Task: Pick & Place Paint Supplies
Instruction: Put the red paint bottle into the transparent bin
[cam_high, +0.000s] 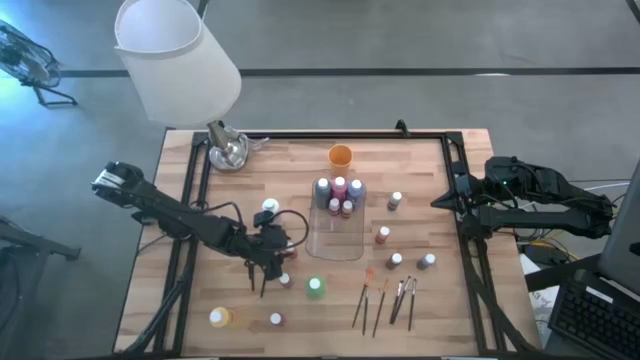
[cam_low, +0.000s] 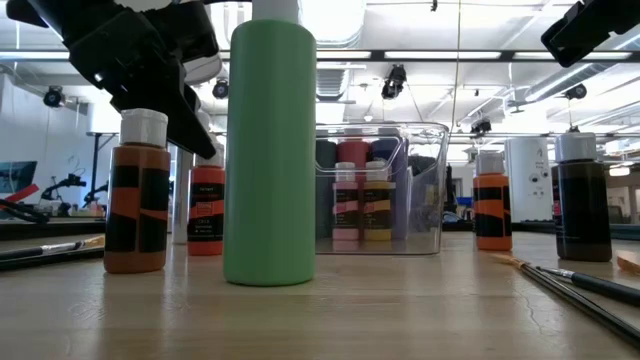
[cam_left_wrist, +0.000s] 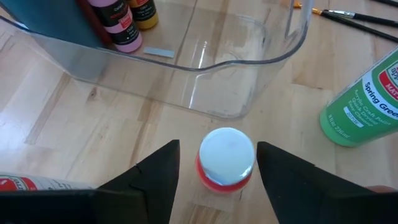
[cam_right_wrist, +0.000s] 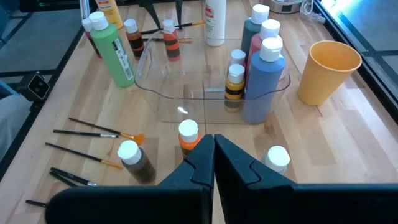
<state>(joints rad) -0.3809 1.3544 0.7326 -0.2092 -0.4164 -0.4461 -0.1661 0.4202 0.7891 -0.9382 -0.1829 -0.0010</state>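
Observation:
A small orange-red paint bottle with a white cap (cam_left_wrist: 226, 158) (cam_high: 285, 280) (cam_low: 137, 200) stands upright on the table. My left gripper (cam_left_wrist: 217, 168) (cam_high: 268, 268) is open and points down. One finger stands on each side of the bottle's cap, and a gap shows on both sides. A tall green bottle (cam_high: 316, 288) stands just right of it. Several bottles stand in the far end of the clear tray (cam_high: 335, 240). More bottles are spread to the tray's right (cam_high: 396, 260), and paintbrushes (cam_high: 385, 300) lie near the front edge. My right gripper (cam_right_wrist: 213, 155) (cam_high: 440, 203) is shut at the table's right edge.
An orange cup (cam_high: 340, 155) stands beyond the tray. A lamp with a white shade (cam_high: 175, 55) rises from the far left corner. A yellow bottle (cam_high: 220, 317) and a white-capped one (cam_high: 275, 320) stand near the front left. A white bottle (cam_high: 268, 207) stands left of the tray.

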